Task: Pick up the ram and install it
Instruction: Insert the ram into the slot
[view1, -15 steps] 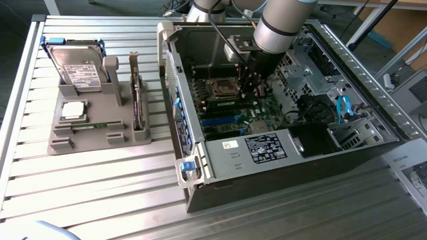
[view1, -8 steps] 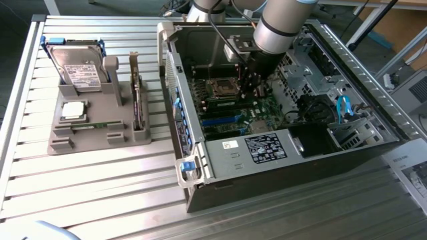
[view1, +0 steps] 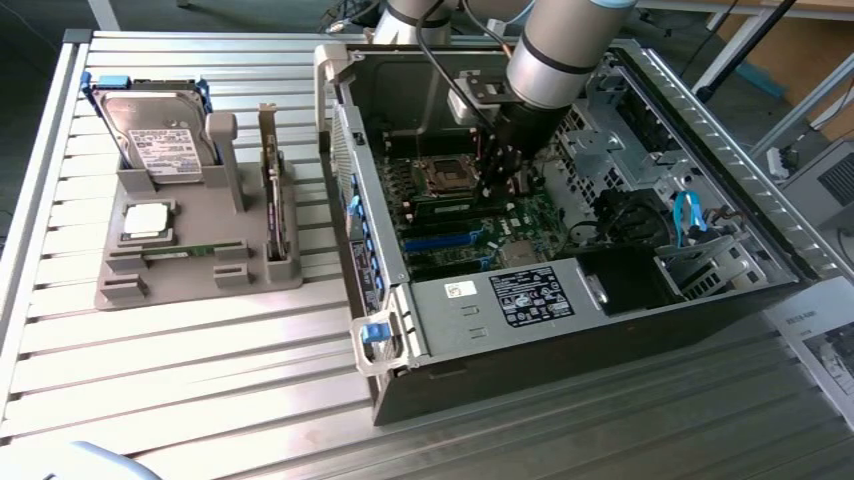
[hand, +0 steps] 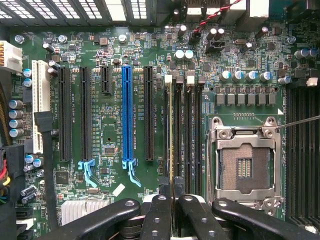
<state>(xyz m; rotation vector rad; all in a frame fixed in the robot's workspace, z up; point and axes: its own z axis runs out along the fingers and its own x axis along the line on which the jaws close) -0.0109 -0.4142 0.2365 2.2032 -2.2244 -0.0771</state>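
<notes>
Slatted metal table (view1: 174, 350); dark floor (view1: 20, 100) beyond; bright sheen on slats.

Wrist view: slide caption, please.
Gripper shut on the ram, held edge-on at the memory slots beside the empty processor socket.

The claw (hand: 172, 194) clamps the ram (hand: 171, 125) at the memory slots (hand: 193, 130).
</notes>
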